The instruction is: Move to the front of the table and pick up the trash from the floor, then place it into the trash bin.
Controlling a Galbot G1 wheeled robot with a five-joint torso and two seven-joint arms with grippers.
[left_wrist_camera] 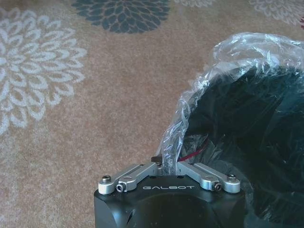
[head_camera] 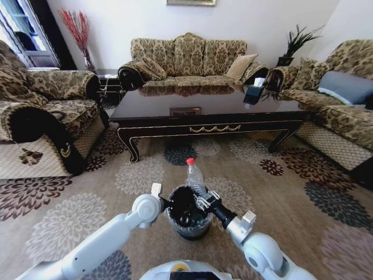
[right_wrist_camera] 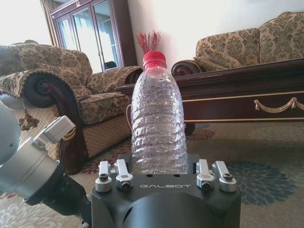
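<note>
**Bottle held upright at the bin, liner pinched on the other side**

While the head view takes in the whole room, it sets the trash bin (head_camera: 187, 214) on the flowered carpet (head_camera: 70, 221) between the two arms, well short of the counter (head_camera: 210, 111), a long dark glossy coffee table with a gold ornament on its front apron. A dark tissue box (head_camera: 254, 93) stands near that counter's far right end. The right gripper (head_camera: 204, 200) sits at the bin's right rim and carries the clear plastic bottle (head_camera: 195, 177), long axis close to vertical, red cap up and leaning slightly away from the robot. The left gripper (head_camera: 166, 203) meets the bin's left rim.

From the left wrist view comes what the head view cannot resolve: the left gripper (left_wrist_camera: 166, 167) has its fingers drawn nearly together, pinching a fold of the translucent liner (left_wrist_camera: 228, 52) where it turns over the rim. The bin's dark inside (left_wrist_camera: 242, 133) lies just beyond, with a thin red line visible low inside it; what that is cannot be told.

Seen by the right wrist view, the bottle (right_wrist_camera: 158, 123) stands upright, cap pointing up, its base set between the right gripper's (right_wrist_camera: 159, 171) fingers, which are spread about the bottle's width and clasp its lower part. The left arm's wrist (right_wrist_camera: 38, 156) shows alongside.
</note>
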